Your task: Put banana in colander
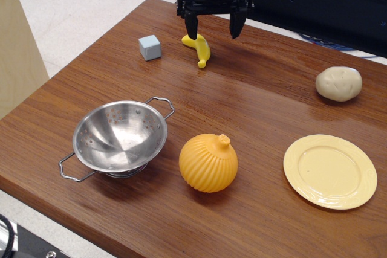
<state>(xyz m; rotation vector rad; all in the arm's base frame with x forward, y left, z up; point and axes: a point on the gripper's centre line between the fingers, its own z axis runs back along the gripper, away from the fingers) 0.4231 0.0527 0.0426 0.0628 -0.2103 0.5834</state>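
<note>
The small yellow banana (pixel 200 51) lies on the wooden table (pixel 260 95) near the far edge. My black gripper (pixel 213 32) hangs open just above and behind it, its left finger (pixel 191 28) over the banana's far end and its right finger to the right of it. Nothing is held. The steel colander (pixel 119 137) with two wire handles stands empty near the front left of the table, well away from the gripper.
A small grey-blue cube (pixel 150 47) sits left of the banana. A ribbed orange gourd (pixel 208 162) stands right of the colander. A pale-yellow plate (pixel 329 171) lies front right, a potato (pixel 338 83) at the right. A dark frame lies behind the table.
</note>
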